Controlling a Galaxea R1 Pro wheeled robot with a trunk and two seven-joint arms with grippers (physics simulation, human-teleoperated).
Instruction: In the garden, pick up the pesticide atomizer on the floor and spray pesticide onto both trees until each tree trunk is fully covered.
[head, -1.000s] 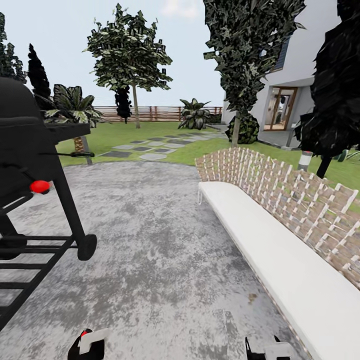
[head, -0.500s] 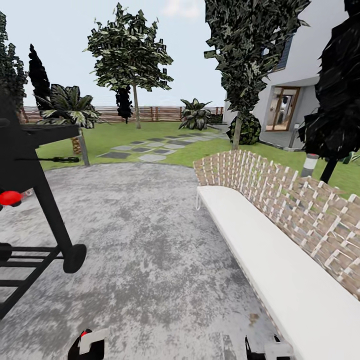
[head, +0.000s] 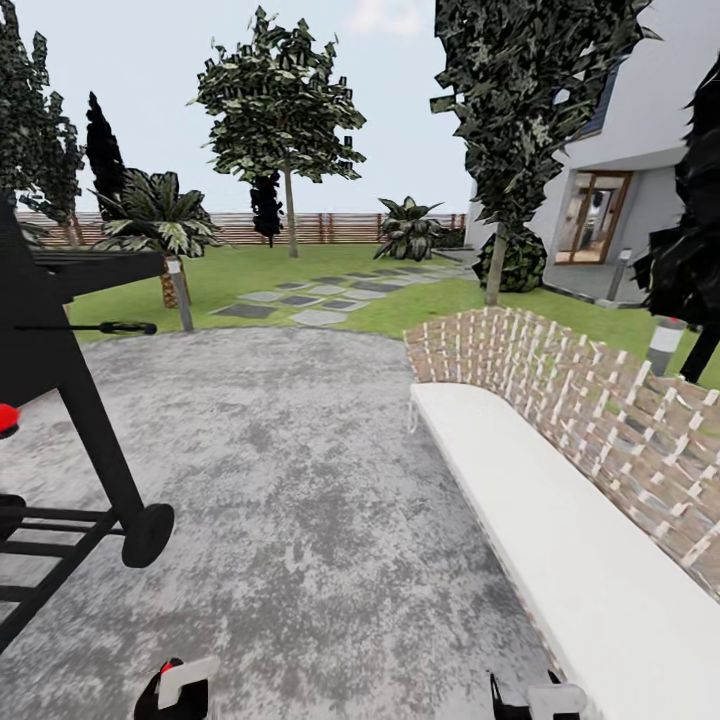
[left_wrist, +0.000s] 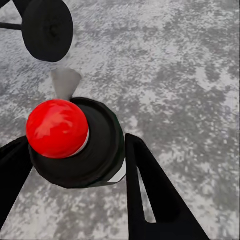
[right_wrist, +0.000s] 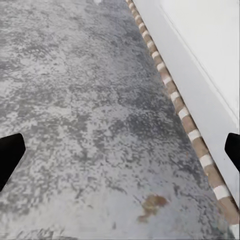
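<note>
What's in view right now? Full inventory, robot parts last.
pesticide atomizer: 1, black top with a red spot, between the left gripper's fingers
grill: 1, black, wheeled, left of the paving
bench: 1, white seat with woven tan back, right of the paving
paving: grey mottled, underfoot
stepping stones: several, grey, on the lawn
fence: brown slats, far edge
house: white, right
left gripper: black, shut on the atomizer
right gripper: black, open, over paving
</note>
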